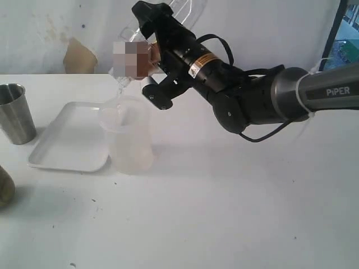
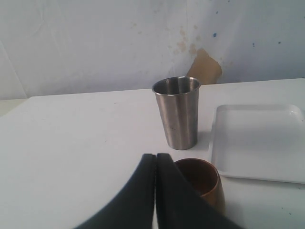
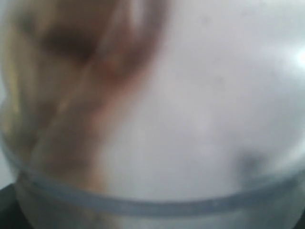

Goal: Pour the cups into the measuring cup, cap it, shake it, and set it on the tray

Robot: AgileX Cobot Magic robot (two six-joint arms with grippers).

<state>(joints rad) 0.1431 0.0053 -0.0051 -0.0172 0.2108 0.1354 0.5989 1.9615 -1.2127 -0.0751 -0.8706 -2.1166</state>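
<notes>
Worktop is carrying the frosted tub (image 1: 130, 143) directly beneath your right hand (image 1: 147, 56), which is gripping the measuring cup (image 3: 157, 143) tilted mouth-down.

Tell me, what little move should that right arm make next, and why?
Probably roll the wrist back so the clear container comes level. The right claw holds it tipped, mouth down over the frosted tub beside the tray. Whether anything is flowing cannot be seen.

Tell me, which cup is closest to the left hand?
The small brown cup, right by the left hand; the shiny steel tumbler stands farther off.
</notes>
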